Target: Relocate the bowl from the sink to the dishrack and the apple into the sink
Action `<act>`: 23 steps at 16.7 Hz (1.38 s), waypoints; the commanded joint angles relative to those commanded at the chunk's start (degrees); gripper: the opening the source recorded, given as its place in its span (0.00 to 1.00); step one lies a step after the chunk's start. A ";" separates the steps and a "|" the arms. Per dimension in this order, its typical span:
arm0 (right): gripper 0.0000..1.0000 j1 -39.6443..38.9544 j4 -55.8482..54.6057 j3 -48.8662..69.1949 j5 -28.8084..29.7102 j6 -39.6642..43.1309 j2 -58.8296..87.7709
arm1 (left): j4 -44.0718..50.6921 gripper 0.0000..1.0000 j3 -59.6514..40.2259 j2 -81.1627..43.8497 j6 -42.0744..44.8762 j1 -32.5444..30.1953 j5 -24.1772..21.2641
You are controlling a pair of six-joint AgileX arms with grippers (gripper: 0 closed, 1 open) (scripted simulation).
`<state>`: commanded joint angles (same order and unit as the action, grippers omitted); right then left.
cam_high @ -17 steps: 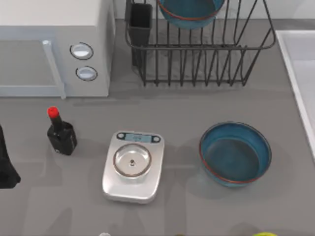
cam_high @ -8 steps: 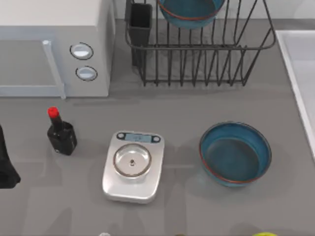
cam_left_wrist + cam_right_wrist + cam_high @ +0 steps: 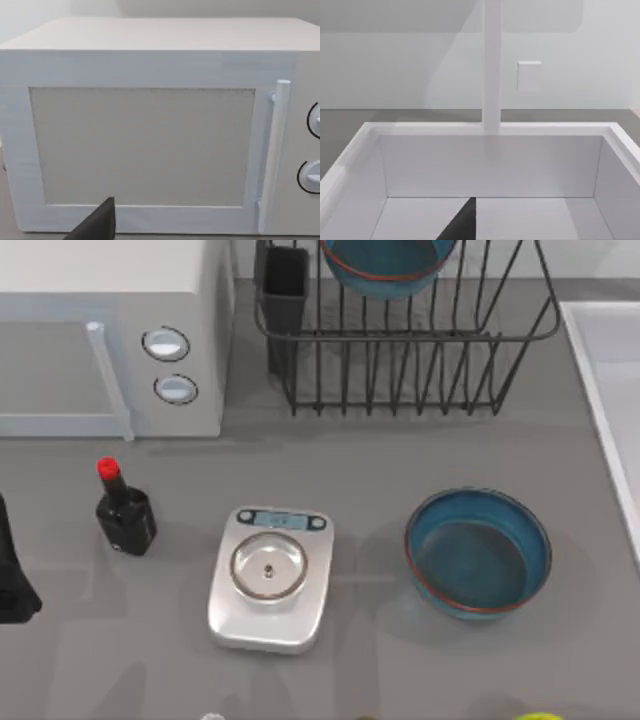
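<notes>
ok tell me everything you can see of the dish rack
The dish rack is a large black wire frame standing at the back of the table, right of the microwave. Thin upright bars run along its front between curved rails. A dark rectangular cutlery cup sits in its left corner. A teal-blue bowl with a red-brown rim rests inside it, cut off by the picture's edge.

**Desk layout from above**

The microwave stands at the back left, the dishrack just to its right with one bowl in it. The sink lies at the right edge. In front, left to right: bottle, scale, second bowl on the desk.
</notes>
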<state>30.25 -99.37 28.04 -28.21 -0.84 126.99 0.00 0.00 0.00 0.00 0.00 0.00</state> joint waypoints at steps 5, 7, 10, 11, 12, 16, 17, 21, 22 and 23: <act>1.00 0.00 0.00 0.00 0.00 0.00 0.00 | 0.00 1.00 0.00 0.00 0.00 0.00 0.00; 1.00 0.00 0.00 0.00 0.00 0.00 0.00 | 0.00 1.00 0.00 0.00 0.00 0.00 0.00; 1.00 -0.02 0.01 0.04 0.00 0.00 -0.02 | 0.00 1.00 0.00 0.00 0.00 0.00 0.00; 1.00 -0.08 0.27 -0.03 0.09 0.00 -0.38 | 0.00 1.00 0.00 0.00 0.00 0.00 0.00; 1.00 -0.21 0.84 -0.19 0.29 0.01 -1.12 | 0.00 1.00 0.00 0.00 0.00 0.00 0.00; 1.00 -1.89 6.58 -1.85 1.98 0.06 -8.21 | 0.00 1.00 0.00 0.00 0.00 0.00 0.00; 1.00 -2.55 8.73 -2.46 2.57 0.08 -10.96 | 0.00 1.00 0.00 0.00 0.00 0.00 0.00; 1.00 -5.88 19.53 -5.53 5.57 0.17 -24.77 | 0.00 1.00 0.00 0.00 0.00 0.00 0.00; 1.00 -6.86 22.71 -6.43 6.46 0.19 -28.84 | 0.00 1.00 0.00 0.00 0.00 0.00 0.00; 1.00 -7.90 26.06 -7.38 7.40 0.22 -33.13 | 0.00 1.00 0.00 0.00 0.00 0.00 0.00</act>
<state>22.35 -73.31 20.66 -20.81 -0.62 93.86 0.00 0.00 0.00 0.00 0.00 0.00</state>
